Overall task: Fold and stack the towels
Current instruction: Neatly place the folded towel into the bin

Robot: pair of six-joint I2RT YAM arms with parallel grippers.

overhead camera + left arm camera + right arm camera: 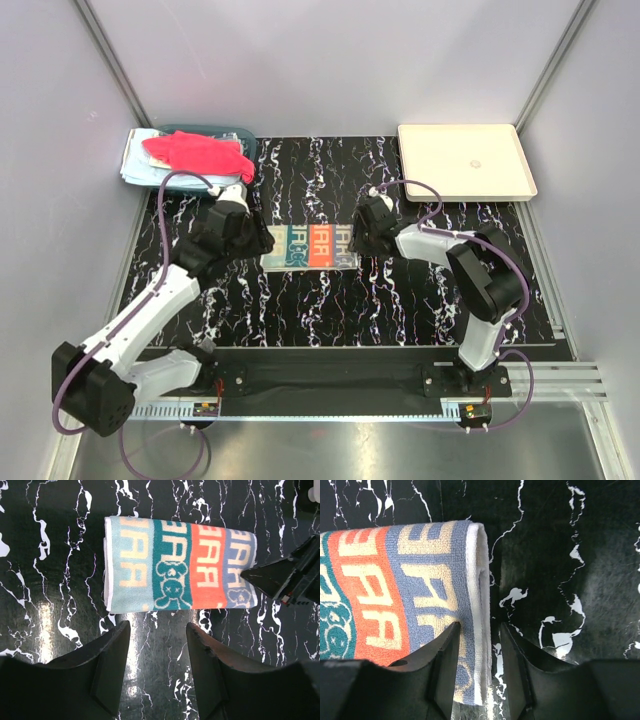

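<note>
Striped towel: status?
Left gripper: jaws open, empty, beside the striped towel. Right gripper: jaws open astride its right end. Towel folded, nothing else on it.

Looped terry-cloth towel (175, 565) lies on a glossy, smooth, black marble-patterned table (50, 630).

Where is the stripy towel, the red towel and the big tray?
stripy towel (320, 243), top view, on its orange stripe
red towel (198, 153), top view, on its middle
tray (465, 160), top view, on its bare floor
</note>
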